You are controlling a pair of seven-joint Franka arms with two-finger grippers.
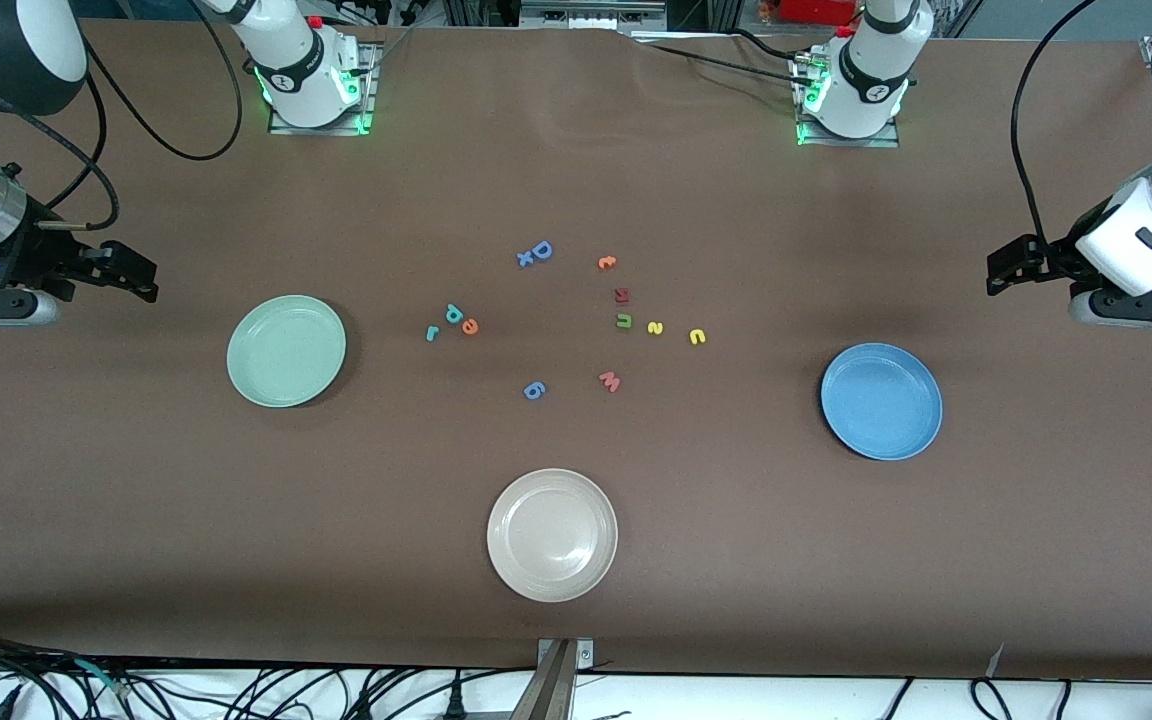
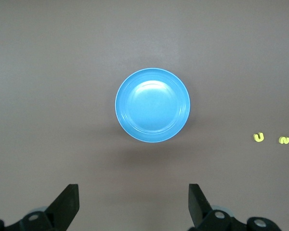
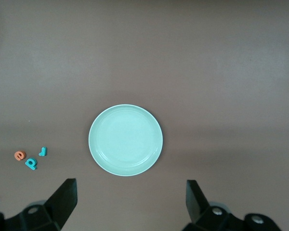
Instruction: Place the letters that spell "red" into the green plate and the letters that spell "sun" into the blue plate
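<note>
The green plate (image 1: pixel 286 350) (image 3: pixel 125 139) lies empty toward the right arm's end of the table. The blue plate (image 1: pixel 881 400) (image 2: pixel 152 105) lies empty toward the left arm's end. Between them sit the teal "r" (image 1: pixel 432 333) (image 3: pixel 43 151), teal "d" (image 1: pixel 454 313) (image 3: pixel 31 163) and orange "e" (image 1: pixel 470 326) (image 3: pixel 19 155), then the green "s" (image 1: pixel 623 321), yellow "u" (image 1: pixel 655 328) (image 2: pixel 283 140) and yellow "n" (image 1: pixel 697 337) (image 2: pixel 259 137). My right gripper (image 1: pixel 131 270) (image 3: pixel 131 199) hangs open and empty over bare table by the green plate. My left gripper (image 1: pixel 1011 265) (image 2: pixel 134 202) hangs open and empty by the blue plate.
A cream-white plate (image 1: pixel 552 535) sits nearest the front camera. Other loose letters lie among the task letters: a blue "D" (image 1: pixel 542 250), a small orange letter (image 1: pixel 607 263), a dark red one (image 1: pixel 621 295), a salmon "w" (image 1: pixel 609 381) and a blue one (image 1: pixel 533 390).
</note>
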